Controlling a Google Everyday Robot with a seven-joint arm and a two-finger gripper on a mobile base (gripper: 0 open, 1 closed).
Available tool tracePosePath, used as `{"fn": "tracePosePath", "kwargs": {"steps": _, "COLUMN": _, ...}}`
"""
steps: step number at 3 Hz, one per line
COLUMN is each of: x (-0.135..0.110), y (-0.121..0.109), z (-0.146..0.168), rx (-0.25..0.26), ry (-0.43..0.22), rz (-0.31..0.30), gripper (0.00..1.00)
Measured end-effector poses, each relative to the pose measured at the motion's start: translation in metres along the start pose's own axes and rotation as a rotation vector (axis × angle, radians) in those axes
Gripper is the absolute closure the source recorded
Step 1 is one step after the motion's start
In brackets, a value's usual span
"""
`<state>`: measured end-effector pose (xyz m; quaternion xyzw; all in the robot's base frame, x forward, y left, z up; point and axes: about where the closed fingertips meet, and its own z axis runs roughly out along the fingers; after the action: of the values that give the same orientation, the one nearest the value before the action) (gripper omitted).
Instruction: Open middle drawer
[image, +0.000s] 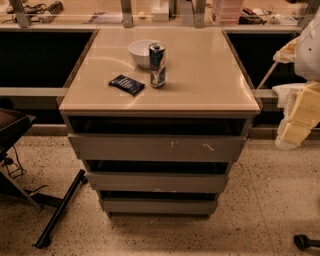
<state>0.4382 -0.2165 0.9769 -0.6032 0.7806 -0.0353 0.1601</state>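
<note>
The middle drawer (157, 182) is a plain flat grey front without a handle, between the widest grey front with white scratches (157, 148) above and the narrowest front (159, 206) below. It has a faint pale scuff at its lower edge. All three fronts sit in a cabinet under a beige top (200, 85). My gripper (299, 120) is a pale shape at the right edge of the camera view. It is well right of the cabinet, well above the top, and touches nothing.
On the cabinet top stand a white bowl (141, 52), a can (157, 65) and a dark flat packet (126, 84). A black chair base with a long leg (60, 210) lies on the floor at left. A black caster (302, 242) is at the lower right.
</note>
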Motion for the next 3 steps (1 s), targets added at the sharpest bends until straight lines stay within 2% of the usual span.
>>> {"fn": "tracePosePath", "kwargs": {"steps": 1, "x": 0.000, "y": 0.000, "z": 0.000, "rx": 0.000, "ry": 0.000, "rz": 0.000, "gripper": 0.00}}
{"fn": "tracePosePath", "kwargs": {"steps": 2, "x": -0.002, "y": 0.010, "z": 0.019, "rx": 0.001, "ry": -0.031, "rz": 0.010, "gripper": 0.00}}
{"fn": "tracePosePath", "kwargs": {"steps": 3, "x": -0.012, "y": 0.046, "z": 0.072, "rx": -0.057, "ry": -0.149, "rz": 0.060, "gripper": 0.00}}
